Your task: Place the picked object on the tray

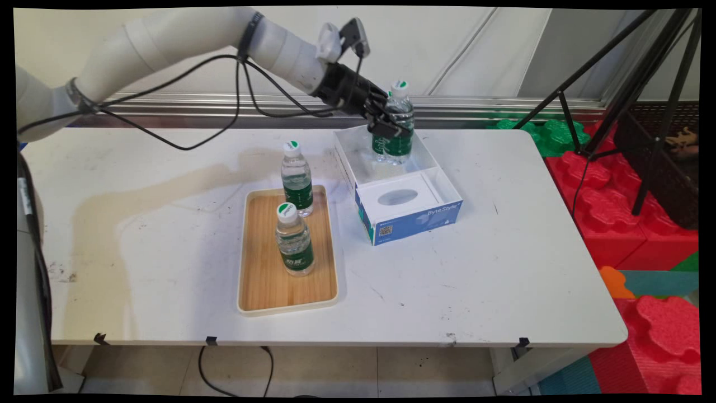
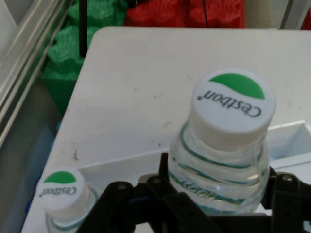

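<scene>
The gripper (image 1: 387, 124) is clamped on a bottle (image 2: 224, 160) above the far compartment of the box (image 1: 417, 219), beside a second bottle (image 2: 60, 190) there. Left of the box, a tray (image 1: 263, 282) holds two more bottles, with open table (image 1: 503, 268) to the box's right.

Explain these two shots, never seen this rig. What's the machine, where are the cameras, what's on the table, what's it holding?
It is a white robot arm with a black two-finger gripper. The main view comes from a fixed camera looking down across the white table. The hand view comes from a camera on the hand, looking along the fingers. The gripper is shut on a water bottle above the far compartment of an open white and blue box. A second bottle stands beside it in that box. Two more bottles stand upright on a wooden tray left of the box.
</scene>
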Motion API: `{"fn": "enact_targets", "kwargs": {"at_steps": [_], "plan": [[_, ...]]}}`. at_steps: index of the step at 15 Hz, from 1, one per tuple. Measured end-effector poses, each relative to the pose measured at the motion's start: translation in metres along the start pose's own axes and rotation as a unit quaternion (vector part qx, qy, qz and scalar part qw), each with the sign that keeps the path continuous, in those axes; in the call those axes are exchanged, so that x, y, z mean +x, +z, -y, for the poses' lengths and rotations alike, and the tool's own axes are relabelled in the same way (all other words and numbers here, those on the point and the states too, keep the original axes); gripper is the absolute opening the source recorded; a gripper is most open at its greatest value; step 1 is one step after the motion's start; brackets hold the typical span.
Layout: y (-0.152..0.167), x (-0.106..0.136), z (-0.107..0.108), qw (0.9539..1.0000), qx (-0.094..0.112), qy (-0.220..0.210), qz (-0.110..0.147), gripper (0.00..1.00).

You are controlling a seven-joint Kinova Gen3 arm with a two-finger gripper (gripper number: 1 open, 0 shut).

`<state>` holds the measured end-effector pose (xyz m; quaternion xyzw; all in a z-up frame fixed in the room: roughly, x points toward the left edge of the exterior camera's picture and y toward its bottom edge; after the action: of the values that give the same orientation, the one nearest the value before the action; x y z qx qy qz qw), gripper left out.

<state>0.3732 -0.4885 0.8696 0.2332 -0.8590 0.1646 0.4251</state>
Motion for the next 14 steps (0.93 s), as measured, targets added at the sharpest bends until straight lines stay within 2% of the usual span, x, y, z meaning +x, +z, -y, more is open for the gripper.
{"fn": "enact_targets", "kwargs": {"at_steps": [9,14], "plan": [[-0.085,0.015,-0.019,0.9997,0.003,-0.001,-0.023,0.00],[-0.143,0.021,-0.036,0.9995,0.002,0.000,-0.031,0.00]]}}
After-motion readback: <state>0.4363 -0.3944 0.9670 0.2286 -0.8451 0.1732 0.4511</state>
